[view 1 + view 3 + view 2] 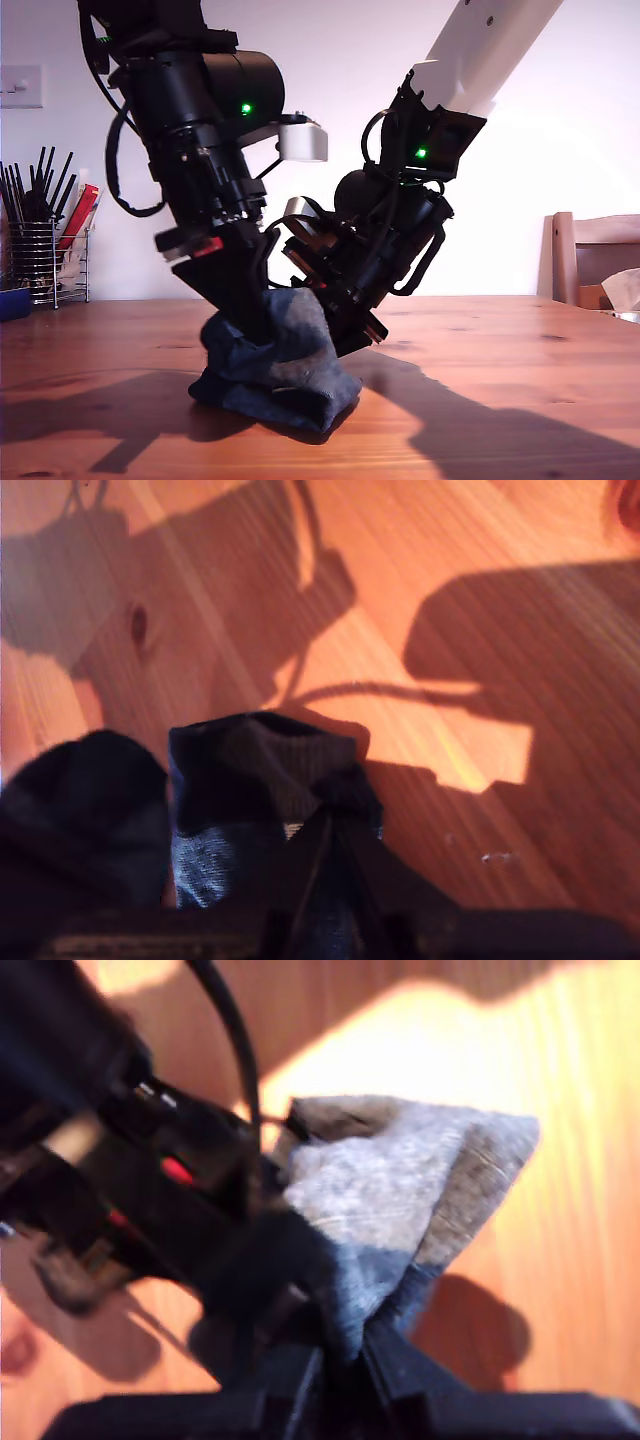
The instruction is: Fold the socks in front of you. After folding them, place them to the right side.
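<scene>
Socks [285, 365] sit bunched in a dark heap on the wooden table [520, 390], near the middle of the exterior view. My first tool [340, 1360] and my second tool [335, 830] each pinch a fold of knit. Folding looks under way but unfinished; moving the bundle aside remains.

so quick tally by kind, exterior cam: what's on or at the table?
Sock bundle: 1 (how many socks it holds I cannot tell)
Grippers at the bundle: 2, one and another
Wire utensil holder: 1
Blue container: 1
Chair: 1
Total: 6
</scene>
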`<state>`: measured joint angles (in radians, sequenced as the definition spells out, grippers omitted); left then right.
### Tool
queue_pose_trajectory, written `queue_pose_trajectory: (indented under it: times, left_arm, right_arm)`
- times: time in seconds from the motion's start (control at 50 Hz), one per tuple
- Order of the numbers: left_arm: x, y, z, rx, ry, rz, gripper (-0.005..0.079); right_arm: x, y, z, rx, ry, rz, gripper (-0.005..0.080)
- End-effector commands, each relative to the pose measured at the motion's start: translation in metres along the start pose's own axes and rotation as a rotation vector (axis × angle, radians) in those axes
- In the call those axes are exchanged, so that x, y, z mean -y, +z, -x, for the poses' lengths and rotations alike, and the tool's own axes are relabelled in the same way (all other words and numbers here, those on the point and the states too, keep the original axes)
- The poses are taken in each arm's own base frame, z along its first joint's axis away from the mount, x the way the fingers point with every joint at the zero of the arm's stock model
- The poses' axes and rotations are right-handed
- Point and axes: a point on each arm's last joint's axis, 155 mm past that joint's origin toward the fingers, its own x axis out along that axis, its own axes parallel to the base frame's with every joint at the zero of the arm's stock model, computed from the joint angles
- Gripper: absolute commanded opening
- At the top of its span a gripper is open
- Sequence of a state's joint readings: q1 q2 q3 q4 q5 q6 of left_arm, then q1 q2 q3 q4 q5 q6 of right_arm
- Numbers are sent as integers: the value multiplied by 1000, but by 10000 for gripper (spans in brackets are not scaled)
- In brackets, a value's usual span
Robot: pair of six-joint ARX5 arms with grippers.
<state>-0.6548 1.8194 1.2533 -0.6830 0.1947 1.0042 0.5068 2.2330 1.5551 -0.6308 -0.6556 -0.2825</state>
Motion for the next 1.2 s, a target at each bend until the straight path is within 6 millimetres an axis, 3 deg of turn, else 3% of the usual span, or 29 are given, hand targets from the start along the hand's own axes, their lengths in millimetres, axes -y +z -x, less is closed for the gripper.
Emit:
queue_pose_trajectory:
  times: [0.0,0.44,0.64,0.84,1.04,1.18]
  left_arm:
    - [8,-7,-17,-19,-44,11,-21]
    - [0,-32,-41,-40,-68,47,-21]
    - [2,-41,-51,-49,-96,69,-21]
    - [7,-46,-64,-58,-121,73,-21]
    - [3,-44,-64,-49,-108,69,-21]
    - [0,-46,-64,-46,-99,39,-21]
  right_arm:
    - [15,-39,-24,-106,-15,-53,-10]
    - [9,-54,-22,-162,6,-25,-10]
    - [19,-53,-18,-170,-42,-30,-10]
    - [13,-61,-7,-215,-22,-62,-4]
    - [8,-44,16,-185,-29,-17,76]
    - [1,-52,33,-223,-9,4,113]
